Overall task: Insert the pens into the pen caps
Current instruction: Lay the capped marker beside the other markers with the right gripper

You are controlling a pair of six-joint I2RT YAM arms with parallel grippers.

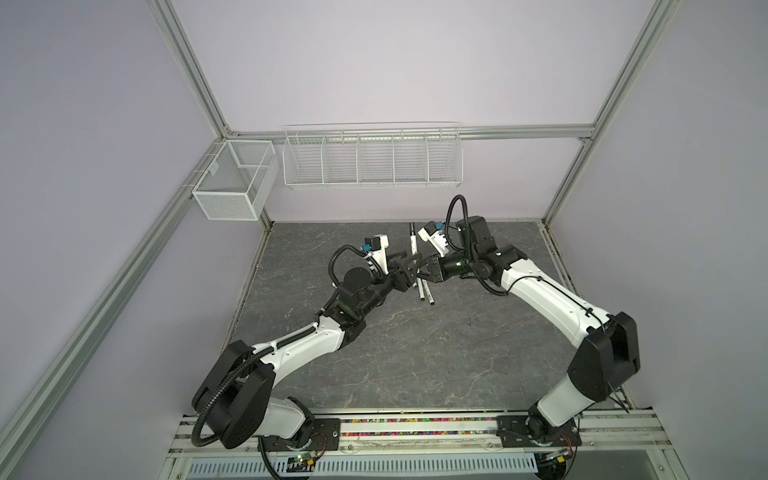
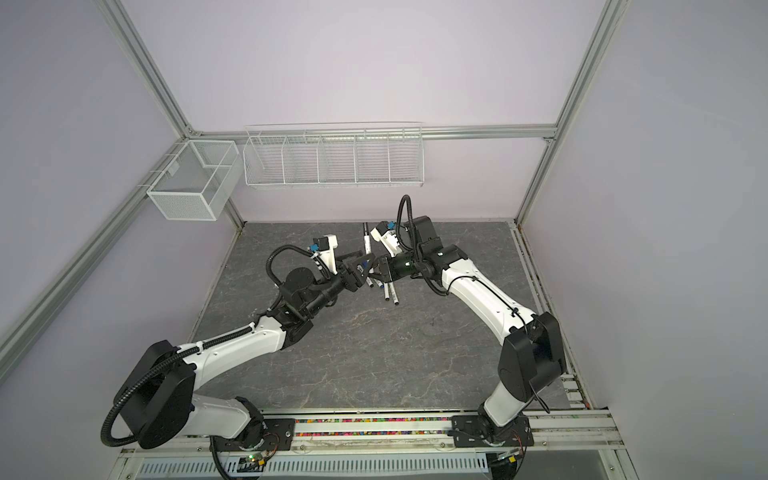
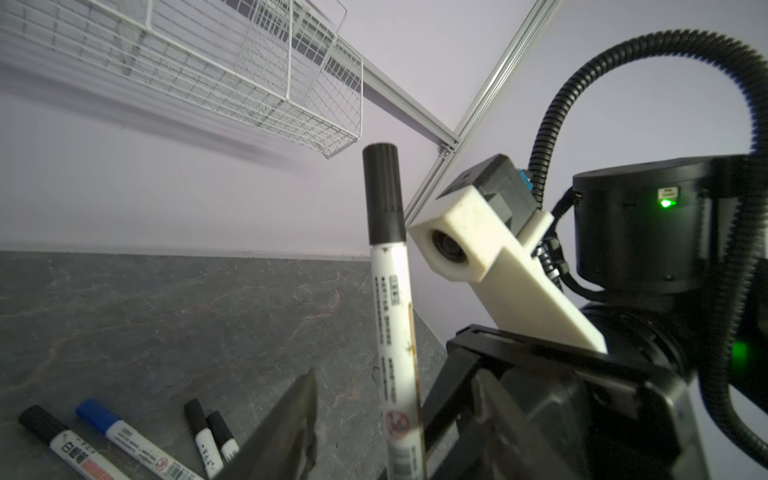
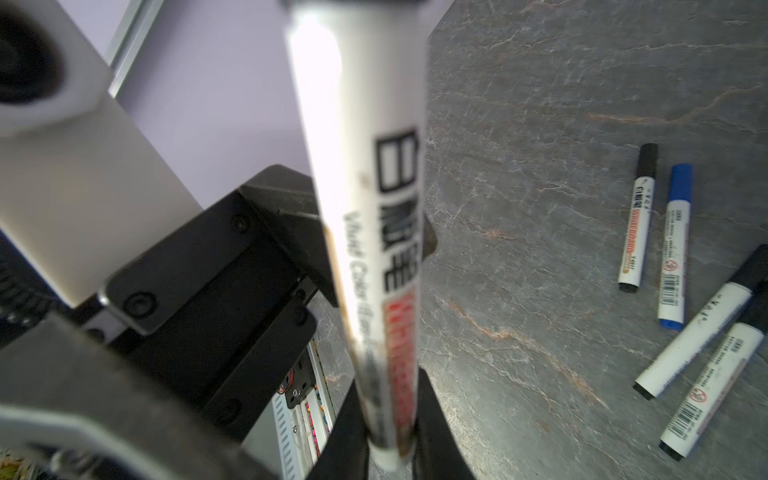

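A mesh basket (image 1: pixel 232 183) hangs on the left wall and a wire rack (image 1: pixel 372 158) with five boxes hangs on the back wall; I see nothing in them. Over the grey table (image 1: pixel 415 365) the two arms meet. The left gripper (image 1: pixel 408 268) has its jaws apart, one on each side of a marker pen (image 3: pixel 395 324), not pinching it. The pen stands straight up with its black cap (image 3: pixel 380 191) on top. The right gripper (image 4: pixel 390 440) is squeezed tight on the pen's bottom end, so only the right arm has it. Four more pens (image 4: pixel 698 320) lie flat on the table close by, three with black caps and one with a blue cap (image 4: pixel 680 178). I think every pen is capped, so next the left gripper should back away sideways and the right arm should tip this pen over and lay it by the others.
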